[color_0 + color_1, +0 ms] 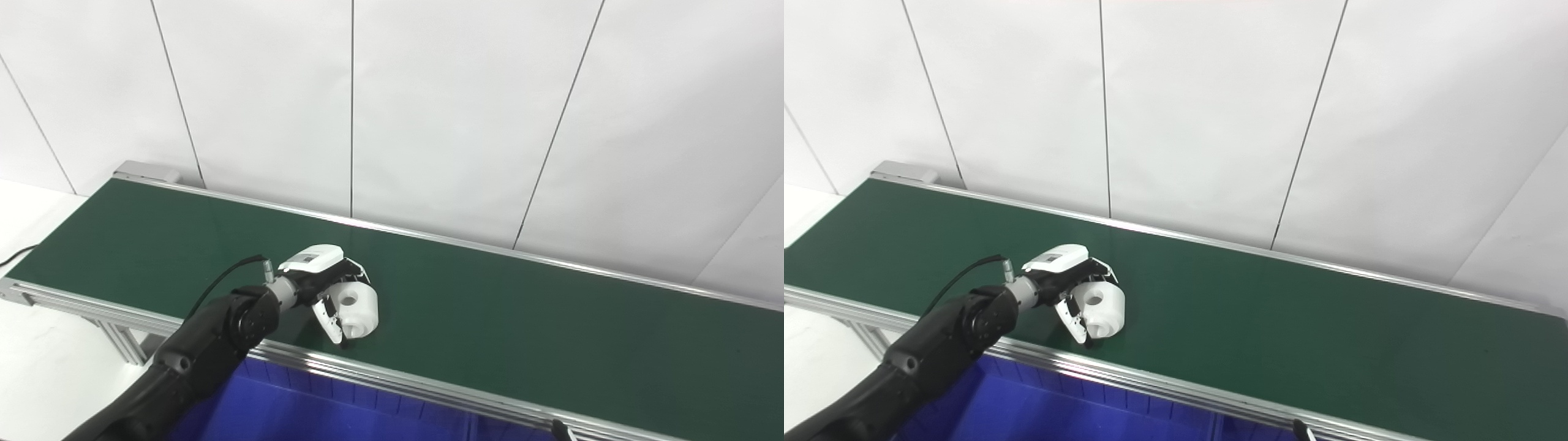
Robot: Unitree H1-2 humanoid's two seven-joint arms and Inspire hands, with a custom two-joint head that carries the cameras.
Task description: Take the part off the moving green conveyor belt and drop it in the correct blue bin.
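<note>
A white plastic part point(360, 309) with a round hole lies on the green conveyor belt point(520, 318) near its front edge; it also shows in the right eye view point(1104, 312). My left hand point(321, 278) reaches over the belt from the lower left. Its fingers point(357, 269) curl over the part's far side and the thumb point(329, 321) presses its near side. The part rests on the belt inside that hold. Of my right hand only a small dark tip point(558, 427) shows at the bottom edge. A blue bin point(294, 410) sits below the belt's front rail.
The belt's aluminium front rail point(429, 386) runs between the belt and the bin. A divider wall point(473, 425) splits the blue bins. A white panelled wall point(429, 122) stands right behind the belt. A black cable point(214, 282) trails from my left wrist.
</note>
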